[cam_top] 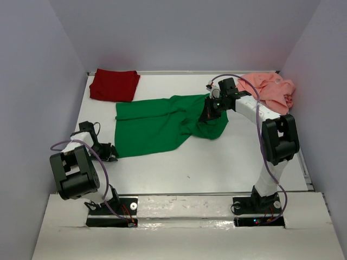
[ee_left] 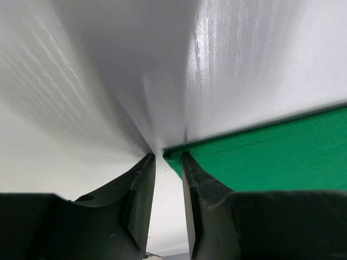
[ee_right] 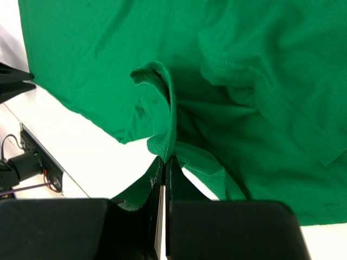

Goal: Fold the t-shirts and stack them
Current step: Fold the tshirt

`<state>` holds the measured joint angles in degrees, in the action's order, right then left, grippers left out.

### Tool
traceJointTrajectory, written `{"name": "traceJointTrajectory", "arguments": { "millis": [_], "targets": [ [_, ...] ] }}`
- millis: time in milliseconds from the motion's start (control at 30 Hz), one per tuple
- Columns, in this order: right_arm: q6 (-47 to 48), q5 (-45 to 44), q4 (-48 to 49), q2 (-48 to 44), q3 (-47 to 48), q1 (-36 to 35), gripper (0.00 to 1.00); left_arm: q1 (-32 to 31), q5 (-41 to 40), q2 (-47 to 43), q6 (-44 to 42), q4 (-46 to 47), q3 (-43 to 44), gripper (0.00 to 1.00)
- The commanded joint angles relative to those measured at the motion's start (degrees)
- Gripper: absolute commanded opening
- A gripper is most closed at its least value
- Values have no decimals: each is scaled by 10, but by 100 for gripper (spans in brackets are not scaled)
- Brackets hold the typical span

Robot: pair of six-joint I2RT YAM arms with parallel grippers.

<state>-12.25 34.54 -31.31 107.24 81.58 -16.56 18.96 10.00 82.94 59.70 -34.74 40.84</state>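
I read the overhead view as a dial, 12 at the far wall. Nearest to me, at about 8 o'clock on the white flat table (cam_top: 217,162), the left gripper (ee_left: 168,157) sits low against the surface. Its two black fingers stand a narrow gap apart, with bare table showing between them. The near-left corner of the bright green soft cloth t-shirt (cam_top: 157,124) lies right at the fingertips. I cannot tell whether the cloth is touched, and it is not clamped.

From that corner the green t-shirt spreads across the middle of the table toward 2 o'clock, mostly flat, with a hemmed edge running along its left side.

At the shirt's far-right end, just past the centre toward 1 o'clock, the right gripper (ee_right: 164,160) has its fingers pressed together on a raised fold of the green cloth. The fabric bunches and creases around the pinch.

Farther back, at 11 o'clock, the dark red soft cloth t-shirt (cam_top: 114,85) lies as a compact folded rectangle, just beside the green t-shirt's far-left edge. At 1 to 2 o'clock, in the far-right corner, the salmon pink soft cloth t-shirt (cam_top: 271,89) sits in a crumpled heap behind the right arm.
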Motion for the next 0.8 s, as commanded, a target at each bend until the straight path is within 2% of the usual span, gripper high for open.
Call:
{"name": "traceJointTrajectory", "arguments": {
  "millis": [0, 200, 400, 567, 667, 700, 767],
  "targets": [
    [-1, 12, 22, -29, -1, 3, 0, 6, -32, 25, 8, 13, -16, 37],
    [0, 12, 21, -31, -3, 3, 0, 6, -26, 45, 4, 22, -17, 38],
    [1, 14, 21, -31, -5, 8, 0, 6, -23, 50, -4, 30, -10, 56],
    [1, 15, 21, -31, -4, 8, 0, 6, -23, 55, -2, 37, -11, 56],
    [2, 15, 22, -32, -5, 8, 0, 6, -22, 61, 0, 48, -12, 50],
    [3, 15, 22, -33, -5, 8, 0, 7, -21, 66, 0, 50, -13, 39],
    [2, 15, 22, -34, -7, 8, 0, 6, -17, 71, 2, 60, -16, 24]
  ]
}}
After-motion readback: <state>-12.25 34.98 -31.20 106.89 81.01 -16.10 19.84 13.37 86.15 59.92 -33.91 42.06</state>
